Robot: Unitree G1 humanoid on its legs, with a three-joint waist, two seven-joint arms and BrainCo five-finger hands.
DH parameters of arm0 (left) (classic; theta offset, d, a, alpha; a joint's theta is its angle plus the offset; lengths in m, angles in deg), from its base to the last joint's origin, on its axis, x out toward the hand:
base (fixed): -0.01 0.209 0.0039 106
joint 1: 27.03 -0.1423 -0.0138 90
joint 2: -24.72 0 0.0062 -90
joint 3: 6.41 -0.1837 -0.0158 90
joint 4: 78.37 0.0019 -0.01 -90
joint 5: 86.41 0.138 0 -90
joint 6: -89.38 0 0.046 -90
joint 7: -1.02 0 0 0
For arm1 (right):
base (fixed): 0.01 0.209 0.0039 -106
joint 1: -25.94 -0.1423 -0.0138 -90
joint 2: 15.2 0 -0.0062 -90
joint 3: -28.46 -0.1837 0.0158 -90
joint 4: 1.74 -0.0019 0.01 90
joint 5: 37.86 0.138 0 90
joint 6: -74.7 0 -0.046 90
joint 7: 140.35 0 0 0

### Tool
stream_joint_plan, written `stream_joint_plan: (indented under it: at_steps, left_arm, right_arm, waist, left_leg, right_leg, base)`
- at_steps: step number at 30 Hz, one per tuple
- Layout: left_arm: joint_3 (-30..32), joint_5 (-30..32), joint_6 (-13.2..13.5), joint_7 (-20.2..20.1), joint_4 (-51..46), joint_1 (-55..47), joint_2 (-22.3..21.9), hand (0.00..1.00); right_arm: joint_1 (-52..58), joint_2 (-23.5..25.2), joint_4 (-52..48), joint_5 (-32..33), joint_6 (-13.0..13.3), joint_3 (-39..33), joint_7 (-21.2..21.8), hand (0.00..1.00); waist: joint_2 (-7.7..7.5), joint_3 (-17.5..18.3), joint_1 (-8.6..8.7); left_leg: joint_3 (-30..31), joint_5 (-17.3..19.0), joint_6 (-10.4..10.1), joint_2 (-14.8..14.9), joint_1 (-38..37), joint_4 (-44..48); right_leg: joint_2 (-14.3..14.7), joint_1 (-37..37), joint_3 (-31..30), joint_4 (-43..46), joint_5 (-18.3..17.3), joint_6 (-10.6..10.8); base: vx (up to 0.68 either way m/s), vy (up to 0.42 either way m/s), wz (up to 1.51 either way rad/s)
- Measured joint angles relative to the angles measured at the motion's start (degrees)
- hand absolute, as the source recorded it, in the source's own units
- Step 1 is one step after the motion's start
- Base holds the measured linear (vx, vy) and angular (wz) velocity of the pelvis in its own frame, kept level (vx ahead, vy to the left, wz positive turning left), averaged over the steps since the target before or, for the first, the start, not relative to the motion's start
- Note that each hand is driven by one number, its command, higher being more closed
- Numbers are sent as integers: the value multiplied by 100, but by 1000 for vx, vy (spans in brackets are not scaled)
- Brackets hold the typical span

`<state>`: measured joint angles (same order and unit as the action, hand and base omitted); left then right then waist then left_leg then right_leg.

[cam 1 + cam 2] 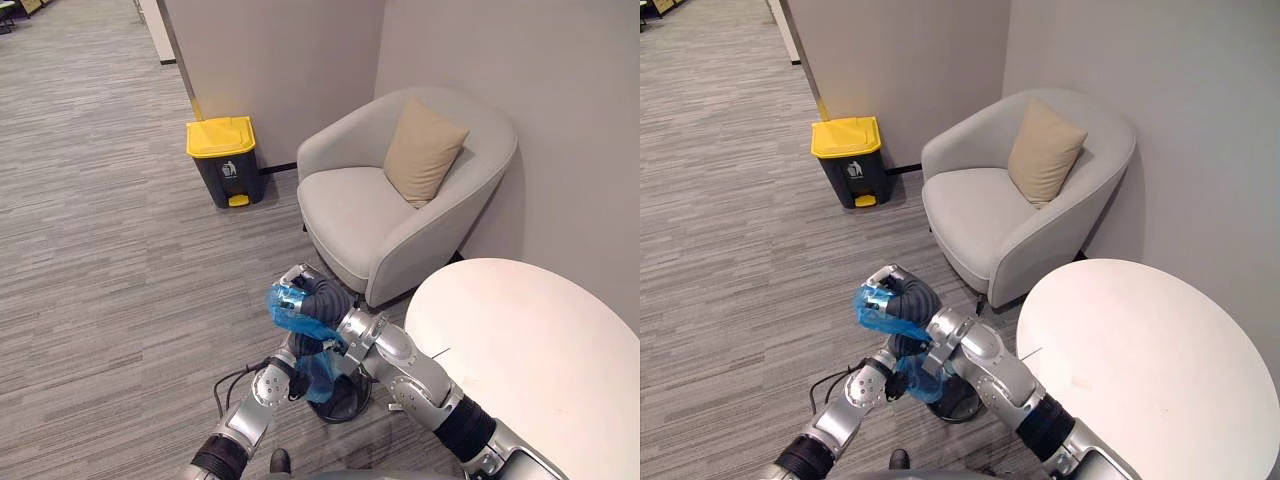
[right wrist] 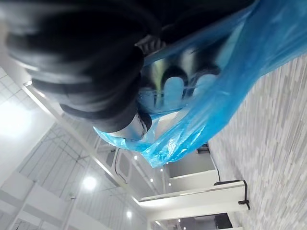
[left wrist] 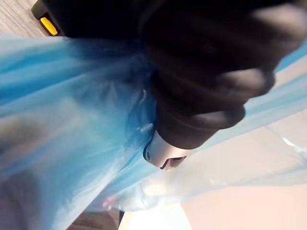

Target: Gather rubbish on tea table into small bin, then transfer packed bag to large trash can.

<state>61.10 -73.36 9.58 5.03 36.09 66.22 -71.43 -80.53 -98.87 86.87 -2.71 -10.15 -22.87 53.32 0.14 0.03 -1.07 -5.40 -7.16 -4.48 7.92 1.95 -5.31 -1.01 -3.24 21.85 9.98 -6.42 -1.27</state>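
Left eye view puts the blue bag off the floor in the near middle, left of the round white desk and near the grey armchair with its tan cushion. The right hand reaches across from the right and has its fingers curled into the bag's gathered top. In the right wrist view they show through the thin plastic, so the hand is closed on the bag. Gripping at the neck probably keeps the mouth bunched, so nothing spills on the way.

The left hand sits lower against the hanging part of the bag, likely steadying it. Its fingers are buried in the blue film, so I cannot tell whether they are clasped.

A dark round object stands on the carpet floor just under the bag. It may be the small bin, though that is unclear.

With the 2 hands on the bag, the gathering stage looks finished and the transfer is in hand. The large trash can, dark with a yellow lid, stands far left against the wall, well apart from the bag. Its lid is down, so it will need opening first.
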Motion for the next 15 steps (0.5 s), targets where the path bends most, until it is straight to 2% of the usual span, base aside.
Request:
stream_joint_plan:
  at_steps: [2,7,15]
  left_arm:
    - [92,-16,-5,1,91,-3,-31,100]
    - [316,-321,-55,-15,95,-237,-89,100]
    - [921,-624,-95,-10,95,-464,-179,100]
  right_arm:
    - [7,0,0,-73,0,-46,5,0]
    - [248,-4,-120,-806,31,-389,11,0]
    - [791,-175,-224,-2024,268,-846,6,0]
  waist:
    - [0,0,4]
    - [0,-1,6]
    - [-14,-10,-3]
  left_leg:
    - [-2,0,0,0,-6,0]
    - [-1,2,-1,-1,-7,-1]
    - [4,2,0,-4,-6,-1]
  right_leg:
    - [-1,5,-4,1,0,1]
    - [-4,4,-6,1,-9,12]
    - [-12,2,1,10,-36,49]
  base:
    - [0,0,0]
    - [0,0,0]
    - [0,0,0]
